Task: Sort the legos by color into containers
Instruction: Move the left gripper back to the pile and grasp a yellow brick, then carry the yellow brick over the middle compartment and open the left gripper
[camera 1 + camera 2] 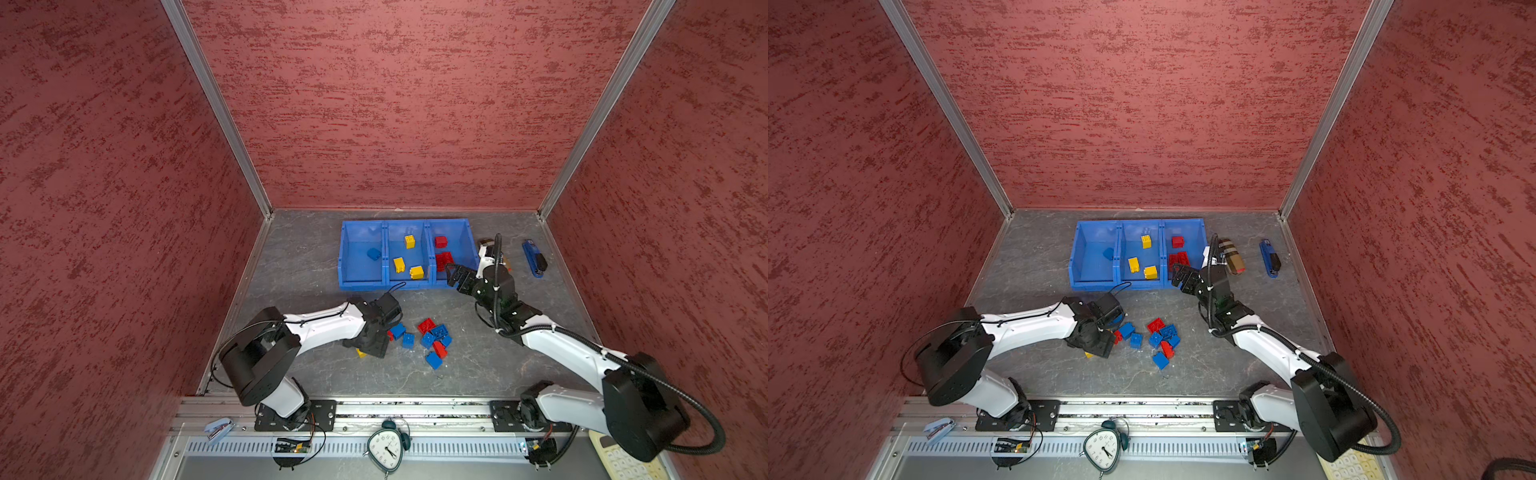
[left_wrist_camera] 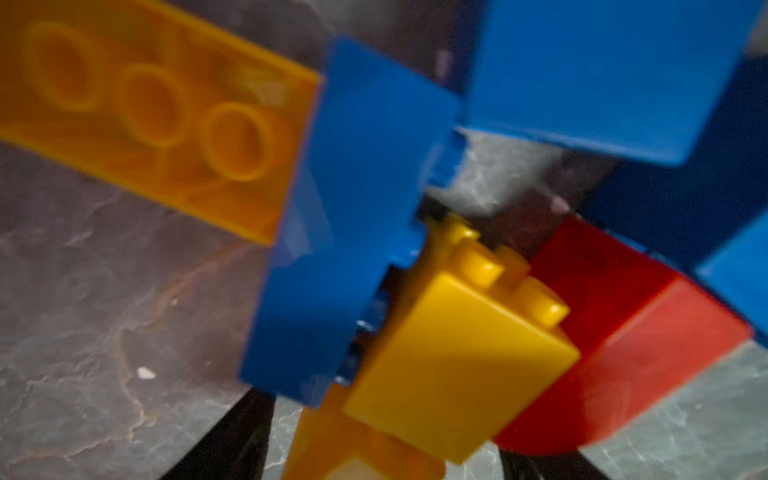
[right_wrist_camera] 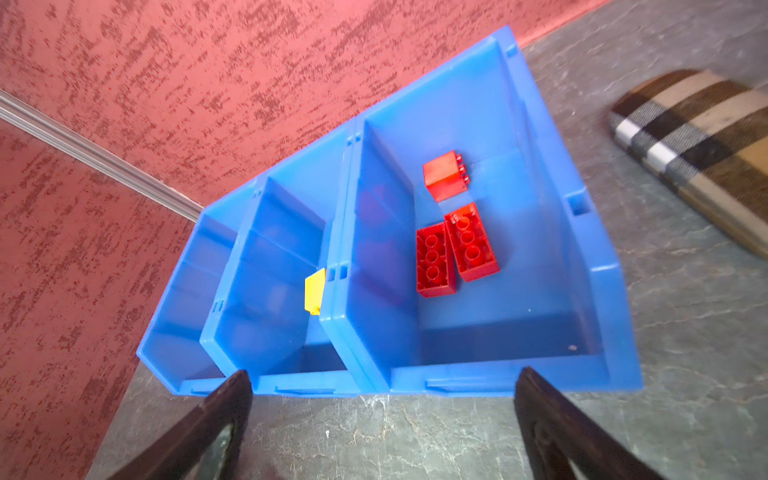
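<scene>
The left tool (image 1: pixel 376 345) sits low over the left edge of the loose legos (image 1: pixel 434 338) on the bench (image 1: pixel 299 266), nearer than the containers (image 1: pixel 361 283). In the blurred wrist view a yellow brick (image 2: pixel 461 365) lies between its jaws, but I cannot tell whether they grip it. The right tool (image 3: pixel 382 372) hangs wide, holding nothing, at the near rim of the right bin (image 3: pixel 540 137), which holds three red bricks (image 3: pixel 457 245).
</scene>
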Motion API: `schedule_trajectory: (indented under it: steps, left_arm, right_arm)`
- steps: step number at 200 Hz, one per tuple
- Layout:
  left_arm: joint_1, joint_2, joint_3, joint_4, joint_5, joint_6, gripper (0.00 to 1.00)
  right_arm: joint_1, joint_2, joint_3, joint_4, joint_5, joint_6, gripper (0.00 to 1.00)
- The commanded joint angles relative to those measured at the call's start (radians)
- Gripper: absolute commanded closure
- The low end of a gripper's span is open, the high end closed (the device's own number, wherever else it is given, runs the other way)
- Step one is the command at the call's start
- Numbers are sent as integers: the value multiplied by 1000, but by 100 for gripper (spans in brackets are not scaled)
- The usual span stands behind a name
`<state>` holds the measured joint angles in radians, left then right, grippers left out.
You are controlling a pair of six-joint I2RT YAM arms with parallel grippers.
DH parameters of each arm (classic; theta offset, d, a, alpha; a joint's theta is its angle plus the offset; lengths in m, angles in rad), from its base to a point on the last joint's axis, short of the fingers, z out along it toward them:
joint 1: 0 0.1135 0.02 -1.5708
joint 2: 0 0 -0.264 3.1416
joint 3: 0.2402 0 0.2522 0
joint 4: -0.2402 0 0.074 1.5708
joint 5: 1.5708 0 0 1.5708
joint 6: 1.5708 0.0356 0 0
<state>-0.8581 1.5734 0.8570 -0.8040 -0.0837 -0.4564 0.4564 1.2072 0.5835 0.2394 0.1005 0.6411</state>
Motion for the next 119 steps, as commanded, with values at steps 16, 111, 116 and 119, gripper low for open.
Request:
schedule_trajectory:
  steps: [16, 111, 116, 119]
  left_arm:
    - [-85, 15, -3, -13, 58, 13, 26]
    - [-128, 35, -5, 25, -48, -33, 55]
    - [-128, 29, -6, 24, -61, -41, 58]
    - [-129, 25, -6, 24, -70, -45, 60]
  right_arm:
    - [2, -44, -24, 11, 71, -35, 1]
    - [2, -18, -8, 3, 53, -34, 1]
    - [1, -17, -9, 3, 52, -33, 1]
    - [2, -17, -9, 3, 50, -35, 1]
